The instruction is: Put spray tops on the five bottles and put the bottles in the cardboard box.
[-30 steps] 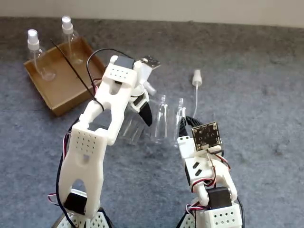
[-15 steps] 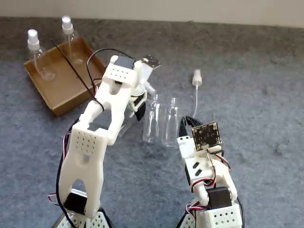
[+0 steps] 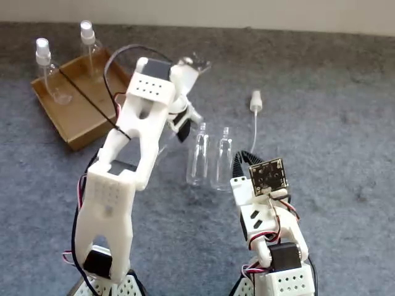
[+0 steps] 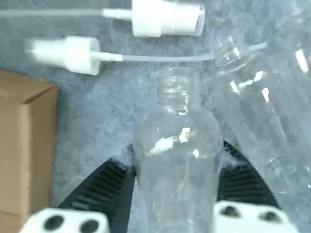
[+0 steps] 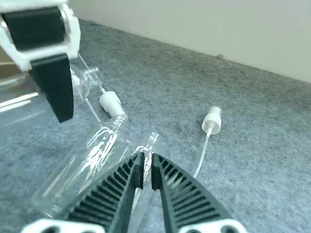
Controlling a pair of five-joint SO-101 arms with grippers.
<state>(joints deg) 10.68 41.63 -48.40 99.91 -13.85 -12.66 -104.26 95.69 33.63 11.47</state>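
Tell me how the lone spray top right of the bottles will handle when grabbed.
The spray top looks small and plastic, so probably light. Its thin dip tube curves on the carpet, so likely floppy; gripping the head seems safer.

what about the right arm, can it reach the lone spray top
Likely yes: the spray top lies ahead of the right gripper across bare carpet; the nearer bottle lies beside that path. Its shut fingers must open.

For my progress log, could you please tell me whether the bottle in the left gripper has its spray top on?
Off: the bottle in the left gripper shows a bare threaded neck.
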